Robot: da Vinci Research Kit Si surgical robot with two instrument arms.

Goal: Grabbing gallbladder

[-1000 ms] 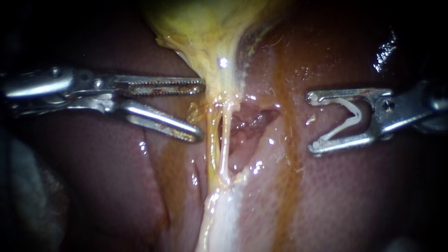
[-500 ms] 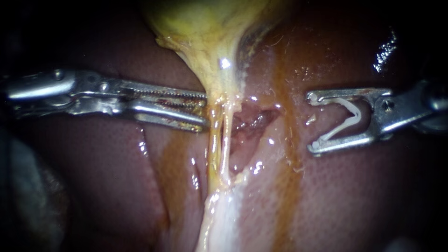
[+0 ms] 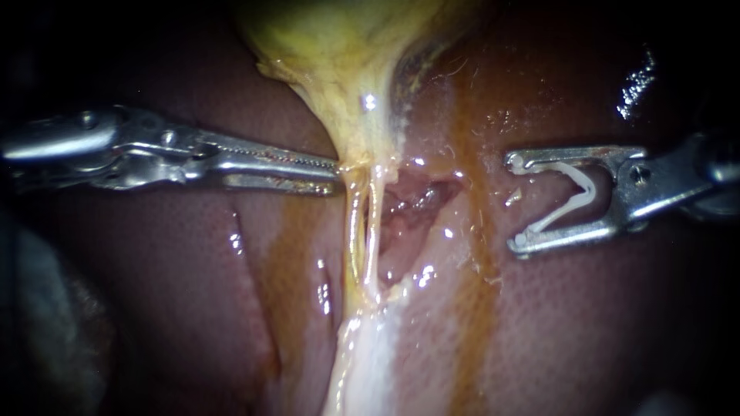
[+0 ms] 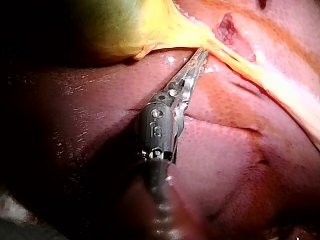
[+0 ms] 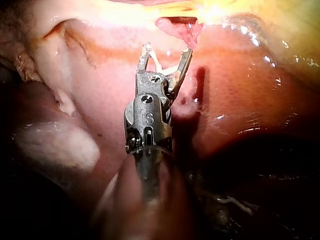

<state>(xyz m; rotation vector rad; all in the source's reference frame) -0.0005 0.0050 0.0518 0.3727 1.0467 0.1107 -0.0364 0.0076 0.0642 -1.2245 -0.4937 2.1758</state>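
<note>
My left instrument point(image 3: 333, 168) has its jaws drawn almost together, only a sliver of gap along their length. The tips are closed on the left edge of the gallbladder point(image 3: 339, 46) just where its yellow body narrows into a neck. The left wrist view agrees: the slim closed jaws point(image 4: 201, 52) end right at that yellow band. A hold this low on the neck is probably meant to let the sac be pulled aside and the strands below be stretched taut. From the neck a pale tube point(image 3: 372, 223) runs toward the near side, with a raw reddish pocket of tissue point(image 3: 412, 200) just to its right. My right instrument point(image 3: 516, 202) hangs well apart on the right, its jaws spread wide but seated against both legs of a white clip point(image 3: 590, 191). It seems to be waiting with the clip until the tube is presented. Everything rests on the liver point(image 3: 177, 293), which is wet, glossy and streaked with amber fluid, so the grip could slip. The stretch between the two instruments is free, and beyond the tissue the surroundings fall into darkness.
</note>
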